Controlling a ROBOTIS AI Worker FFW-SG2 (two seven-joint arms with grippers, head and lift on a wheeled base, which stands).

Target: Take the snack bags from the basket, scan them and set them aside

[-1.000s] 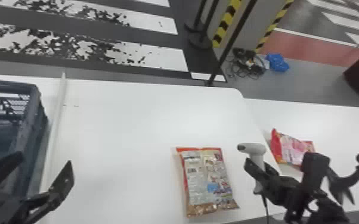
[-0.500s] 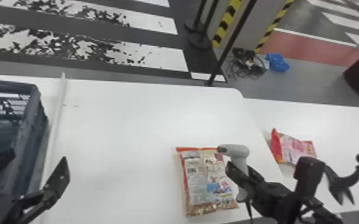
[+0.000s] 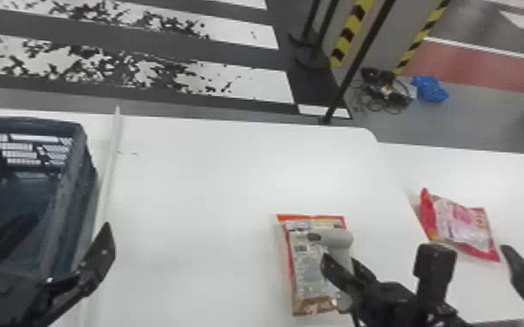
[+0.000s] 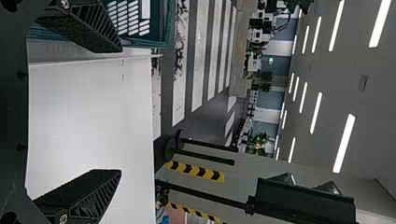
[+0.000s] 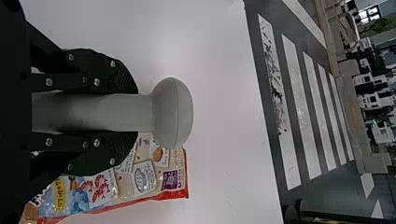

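1. My right gripper [image 5: 134,113], clamped on the scanner [image 3: 336,238], swings leftward over the orange-edged snack bag [image 3: 307,269] by the bench's [image 3: 196,187] near edge; a scan looks imminent.
2. My right arm [image 3: 394,300] reaches in from the near right corner.
3. My left gripper [image 4: 119,111], spread wide, hangs beside the basket [image 3: 26,122].

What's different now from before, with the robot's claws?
The right claw moved left, carrying the barcode scanner over the orange-edged snack bag. The left claw moved slightly left, toward the basket. That bag and the red-and-pink snack bag stayed put.
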